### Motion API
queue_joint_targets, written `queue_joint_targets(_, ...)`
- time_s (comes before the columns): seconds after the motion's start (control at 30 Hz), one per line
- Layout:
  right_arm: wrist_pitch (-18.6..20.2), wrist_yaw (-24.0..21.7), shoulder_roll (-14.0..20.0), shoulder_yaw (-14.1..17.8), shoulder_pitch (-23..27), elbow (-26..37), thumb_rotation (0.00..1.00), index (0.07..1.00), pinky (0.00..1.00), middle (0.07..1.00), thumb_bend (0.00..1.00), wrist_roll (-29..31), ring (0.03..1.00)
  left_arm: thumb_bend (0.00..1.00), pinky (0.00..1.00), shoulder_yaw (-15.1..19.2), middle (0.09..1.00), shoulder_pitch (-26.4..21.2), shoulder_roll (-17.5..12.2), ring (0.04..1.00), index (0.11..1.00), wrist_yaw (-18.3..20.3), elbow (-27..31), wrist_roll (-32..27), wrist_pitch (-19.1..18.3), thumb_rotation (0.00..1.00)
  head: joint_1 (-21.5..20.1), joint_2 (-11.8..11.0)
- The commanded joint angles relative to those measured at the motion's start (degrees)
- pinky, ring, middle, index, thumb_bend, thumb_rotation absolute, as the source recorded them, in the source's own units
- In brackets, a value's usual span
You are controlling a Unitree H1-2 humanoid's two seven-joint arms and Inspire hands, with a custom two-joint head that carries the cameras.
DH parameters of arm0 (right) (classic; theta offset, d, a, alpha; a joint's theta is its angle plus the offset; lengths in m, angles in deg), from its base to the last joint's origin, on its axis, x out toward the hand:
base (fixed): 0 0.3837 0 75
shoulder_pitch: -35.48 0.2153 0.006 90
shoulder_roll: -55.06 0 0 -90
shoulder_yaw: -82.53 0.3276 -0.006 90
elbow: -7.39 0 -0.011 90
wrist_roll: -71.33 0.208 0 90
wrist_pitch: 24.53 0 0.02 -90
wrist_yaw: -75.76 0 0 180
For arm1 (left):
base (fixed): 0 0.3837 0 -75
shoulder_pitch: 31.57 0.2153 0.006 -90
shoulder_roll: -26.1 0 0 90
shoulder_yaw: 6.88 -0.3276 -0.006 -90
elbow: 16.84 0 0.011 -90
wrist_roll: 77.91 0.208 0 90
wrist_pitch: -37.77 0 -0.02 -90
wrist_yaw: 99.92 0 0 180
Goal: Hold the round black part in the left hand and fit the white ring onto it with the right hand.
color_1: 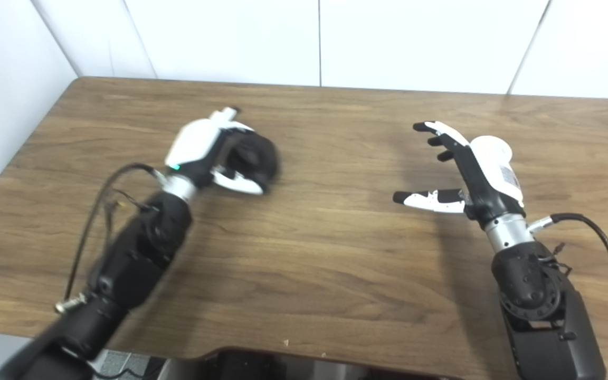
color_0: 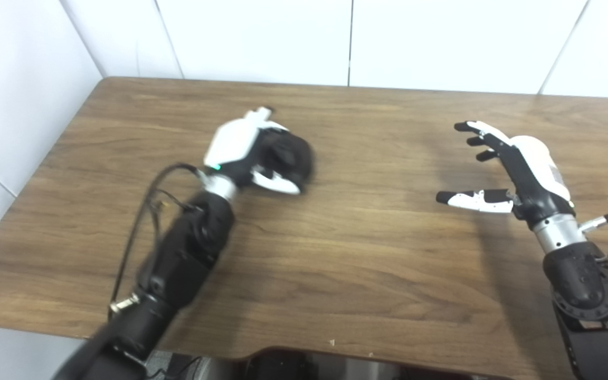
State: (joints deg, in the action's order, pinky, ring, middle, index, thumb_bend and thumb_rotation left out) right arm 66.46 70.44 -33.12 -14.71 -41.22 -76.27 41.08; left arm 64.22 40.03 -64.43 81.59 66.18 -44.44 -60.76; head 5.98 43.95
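My left hand is at the left middle of the wooden table, with its fingers curled around a round black part. The picture is blurred there, so the grip looks closed on the part but the contact is hard to make out. The same hand shows in the right eye view with the black part. My right hand is at the right, raised a little, with its fingers and thumb spread apart and nothing in it. A white round part shows partly behind my right hand.
White wall panels stand behind the table and to its left. The table's front edge has a curved cut-out at the bottom middle. Cables run along my left forearm.
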Motion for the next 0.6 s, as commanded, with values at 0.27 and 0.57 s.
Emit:
queue_joint_targets(0.27, 0.49, 0.88, -0.49, 0.87, 2.67, 3.35, 0.34, 0.852, 0.7, 0.898, 0.81, -0.31, 0.818, 0.96, 1.0, -2.83, 1.0, 2.13, 0.45, 1.0, 0.607, 6.65, 7.97, -0.55, 3.64, 0.27, -2.13, 0.6)
queue_joint_targets(0.57, 2.0, 0.76, -0.7, 1.19, 2.61, 5.08, 0.35, 0.858, 0.69, 0.902, 0.8, -0.8, 0.825, 0.97, 1.0, -7.03, 1.0, 4.43, 2.38, 1.0, 0.603, 7.8, 9.12, 0.8, 7.76, 0.29, -4.93, 1.25)
